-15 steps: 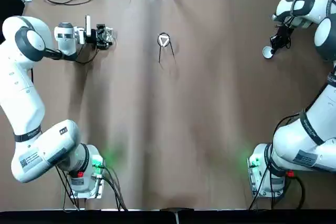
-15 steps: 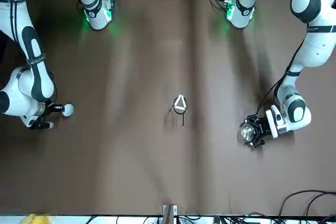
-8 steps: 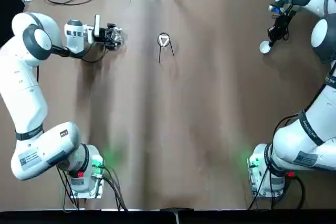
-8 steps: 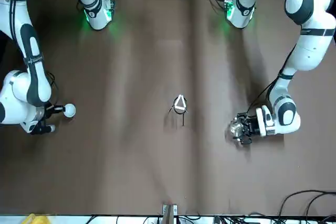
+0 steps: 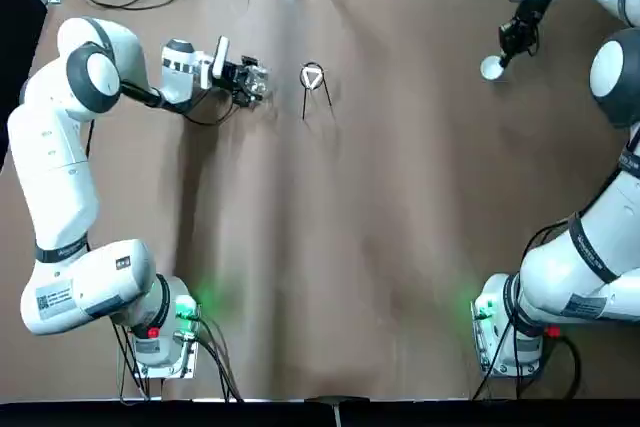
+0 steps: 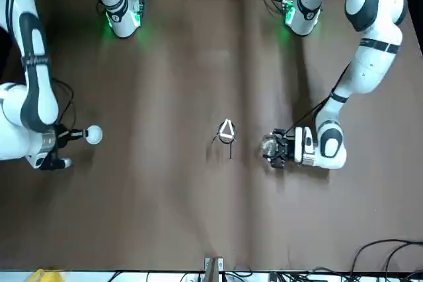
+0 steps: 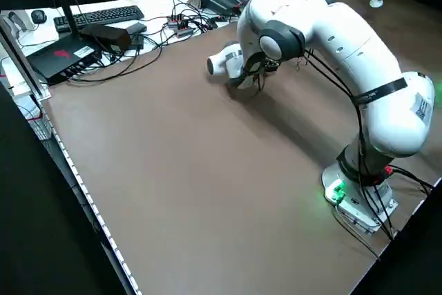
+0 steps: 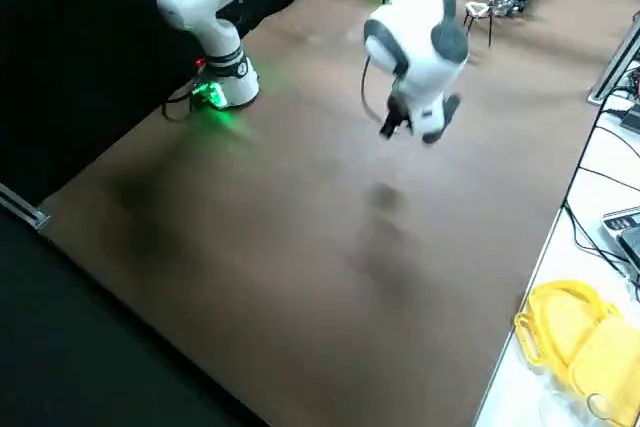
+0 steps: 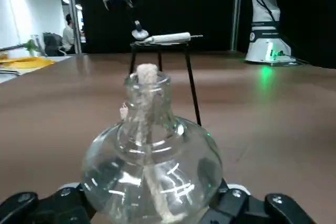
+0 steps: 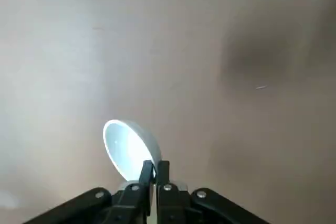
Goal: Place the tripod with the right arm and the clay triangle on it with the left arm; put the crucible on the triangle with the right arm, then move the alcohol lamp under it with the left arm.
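Can't resolve gap between clay triangle point(image 5: 312, 77) and tripod ring point(image 5: 317, 65) from overhead; too small. Hard to trace third leg in same view. Right gripper point(image 10: 156, 165) cut off by bottom edge in right wrist view; crucible's point(image 10: 131, 149) wall partly hidden behind fingertips. Left gripper point(image 9: 152, 203) cropped at bottom in left wrist view, inner fingertips hidden behind alcohol lamp point(image 9: 152, 166); lamp base cut off too. Right arm point(image 5: 600, 167) cropped by right edge from overhead.
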